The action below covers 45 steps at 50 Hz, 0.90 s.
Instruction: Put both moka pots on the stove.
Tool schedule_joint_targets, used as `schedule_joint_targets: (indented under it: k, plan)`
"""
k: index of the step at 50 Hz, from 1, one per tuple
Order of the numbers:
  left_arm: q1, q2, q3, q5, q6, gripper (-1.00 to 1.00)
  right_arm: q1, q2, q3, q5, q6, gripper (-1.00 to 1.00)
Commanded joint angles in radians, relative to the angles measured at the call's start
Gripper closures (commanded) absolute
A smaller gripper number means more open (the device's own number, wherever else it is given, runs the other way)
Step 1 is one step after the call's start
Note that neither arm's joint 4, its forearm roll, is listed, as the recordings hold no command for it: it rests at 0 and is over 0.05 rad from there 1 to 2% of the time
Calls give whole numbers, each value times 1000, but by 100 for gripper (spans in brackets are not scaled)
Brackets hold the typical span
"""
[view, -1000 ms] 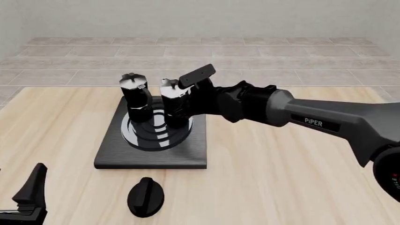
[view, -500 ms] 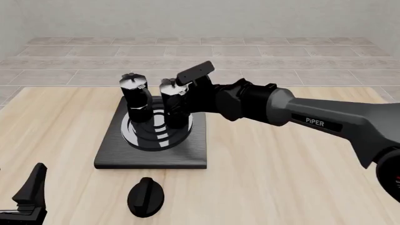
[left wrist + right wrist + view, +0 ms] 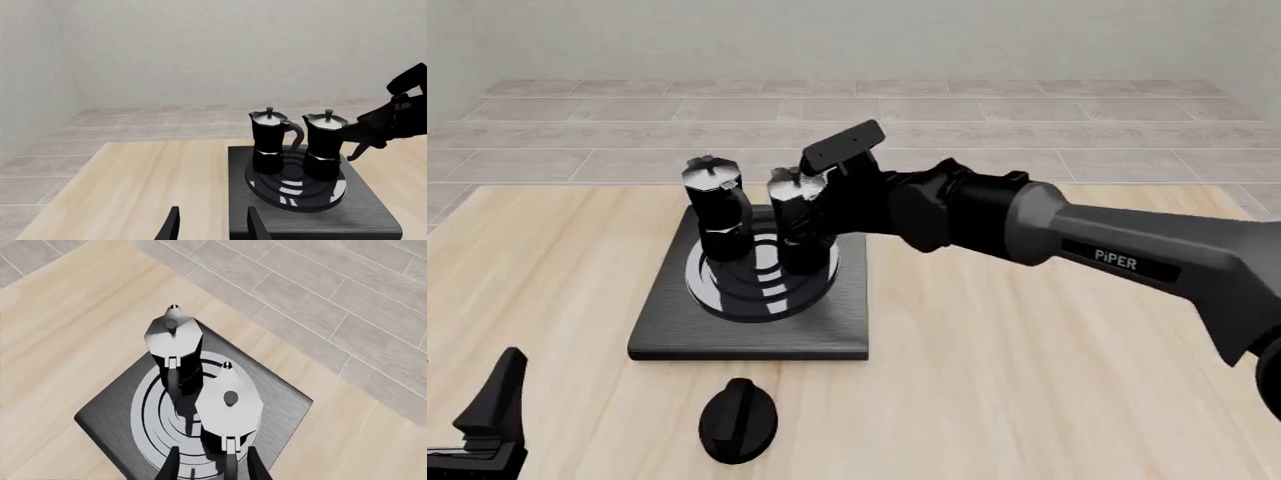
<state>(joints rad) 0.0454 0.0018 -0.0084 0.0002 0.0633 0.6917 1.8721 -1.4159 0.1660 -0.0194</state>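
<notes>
Forward-stretched right hand (image 3: pixel 815 205) beside pot (image 3: pixel 799 228)

Left moka pot (image 3: pixel 717 215): black faceted body, silver-grey lid. Right moka pot (image 3: pixel 799 225): same colours. Stove (image 3: pixel 747 320): black slab with silver-grey concentric ring burner. Knob (image 3: pixel 738 420), near side: black. Table (image 3: pixel 1028 390): light wood grain. Right arm (image 3: pixel 1121 255): grey and black, white lettering. Floor (image 3: pixel 1028 110): beige-grey tiles.

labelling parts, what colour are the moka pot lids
Silvery-grey, on the moka pots; clearest in the right wrist view.
</notes>
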Motion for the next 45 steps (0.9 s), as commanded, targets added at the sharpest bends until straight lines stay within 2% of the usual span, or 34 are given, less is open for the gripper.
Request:
schedule_joint_targets:
  k: [1, 8, 20, 22, 27, 38, 45]
  plan:
    - [0, -1, 2, -1, 1, -100, -4, -30, -14, 32, -25, -100]
    - [-1, -1, 1, -1, 4, -100, -22, -61, -38, 74, -62, -100]
    - [-1, -1, 1, -4, 4, -100, -31, -127, -47, 109, -70, -100]
    - [0, -1, 1, -4, 4, -100, -43, -157, -24, 95, -98, -100]
    - [-2, -1, 4, -6, 5, -100, -31, -201, 1, 93, -70, -100]
    - [-3, -1, 2, -7, 6, -100, -40, -311, 80, 73, -67, -100]
    - [-4, -1, 3, -9, 6, -100, -47, -420, 178, 37, -46, -100]
